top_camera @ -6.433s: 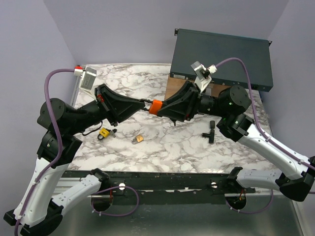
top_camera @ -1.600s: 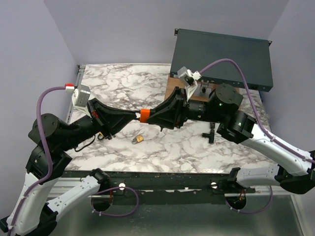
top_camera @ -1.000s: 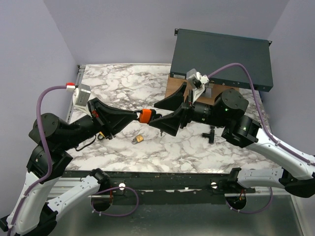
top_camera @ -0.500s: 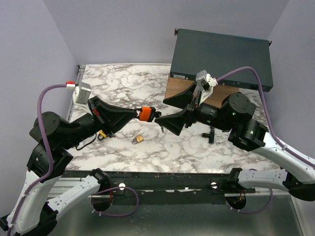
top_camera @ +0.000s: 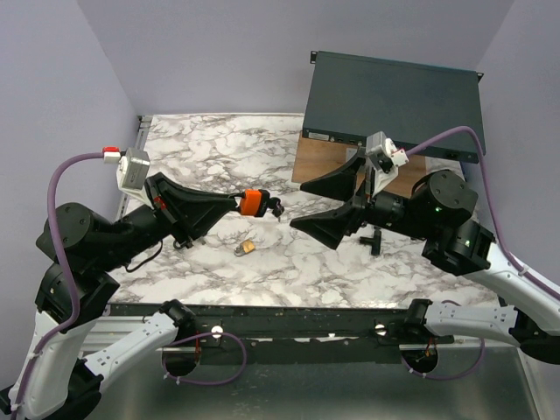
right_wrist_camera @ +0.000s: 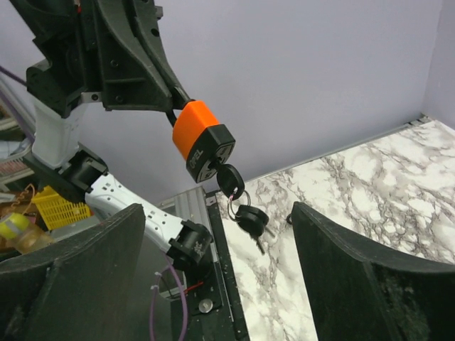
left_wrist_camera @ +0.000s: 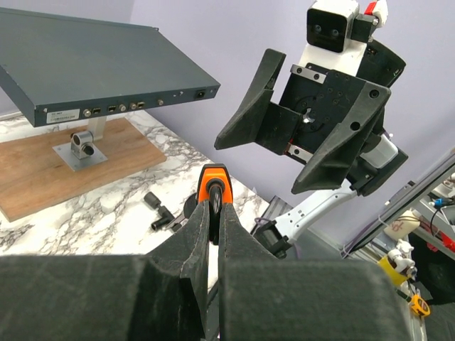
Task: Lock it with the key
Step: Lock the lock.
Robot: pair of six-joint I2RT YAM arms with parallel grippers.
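The left jaws are clamped shut on the shackle end of the orange padlock (top_camera: 254, 201), held above the table (top_camera: 219, 140). Its long axis continues their line, keyhole end with the key (right_wrist_camera: 229, 181) facing the right jaws, which are wide open and empty.

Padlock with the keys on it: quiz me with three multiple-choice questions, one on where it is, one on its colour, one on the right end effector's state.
1. Where is the padlock?
A) held up by the left end effector
B) lying on the wooden board
C) inside the right end effector
2. Its cover is:
A) blue
B) orange
C) green
3. The right end effector is:
A) shut on the keys
B) shut on nothing
C) open

Answers: A, the left end effector grips it above the table; B, it is bright orange in every view; C, its jaws stand wide apart, clear of the keys.
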